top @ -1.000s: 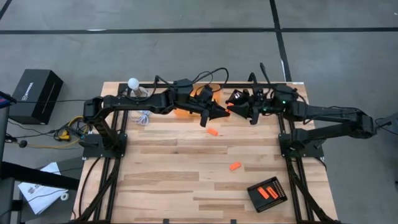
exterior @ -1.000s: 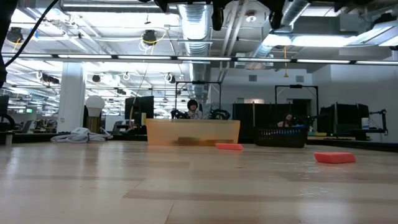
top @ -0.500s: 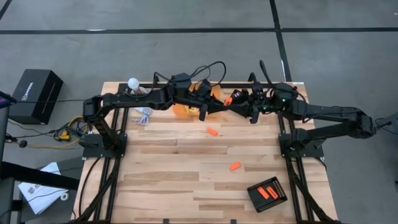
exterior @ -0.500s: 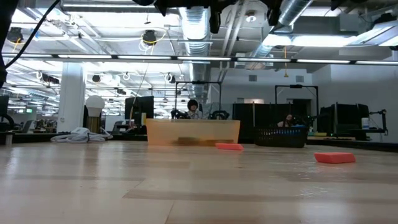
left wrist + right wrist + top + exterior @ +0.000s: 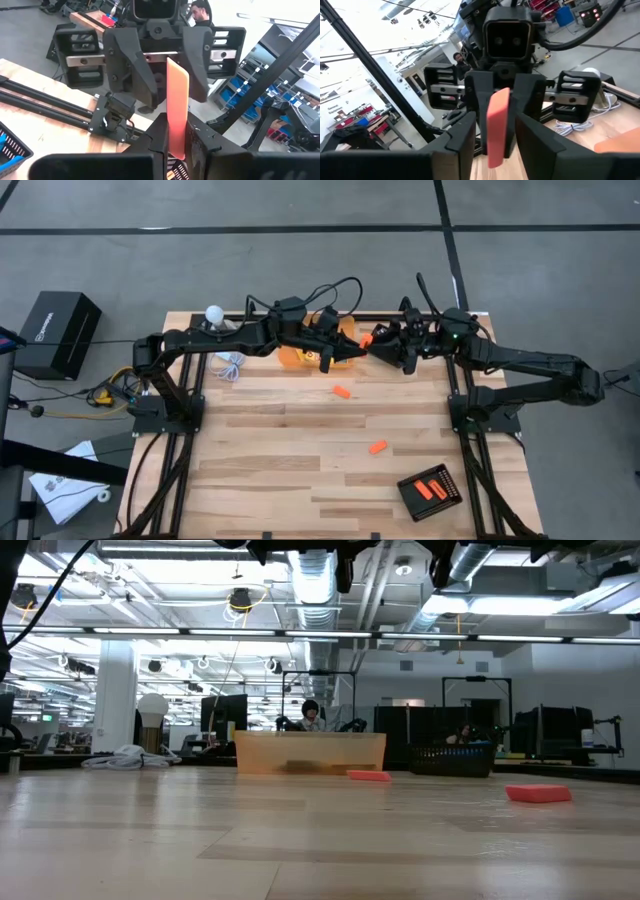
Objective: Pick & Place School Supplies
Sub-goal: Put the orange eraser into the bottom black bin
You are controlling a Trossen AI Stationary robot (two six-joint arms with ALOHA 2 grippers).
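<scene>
Above the table's far edge, over the orange bin (image 5: pixel 300 356): left gripper (image 5: pixel 352 352) clamped on one orange piece (image 5: pixel 176 107); right gripper (image 5: pixel 376 347), fingers narrowing since a second ago, now straddling that piece; hand-over apparently under way; two pieces (image 5: pixel 341 392) loose on the table (image 5: pixel 260 460).

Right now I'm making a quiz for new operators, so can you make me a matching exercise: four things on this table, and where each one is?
Things:
1. bin
2. tray
3. orange piece
4. white cable

Places:
A. right-hand corner of the table, at the bottom of the high view
B. in the air, between the left gripper and the right gripper
C. on the table under the left gripper
D. on the table beside the left arm

Pairs: 1-C, 2-A, 3-B, 4-D
</scene>
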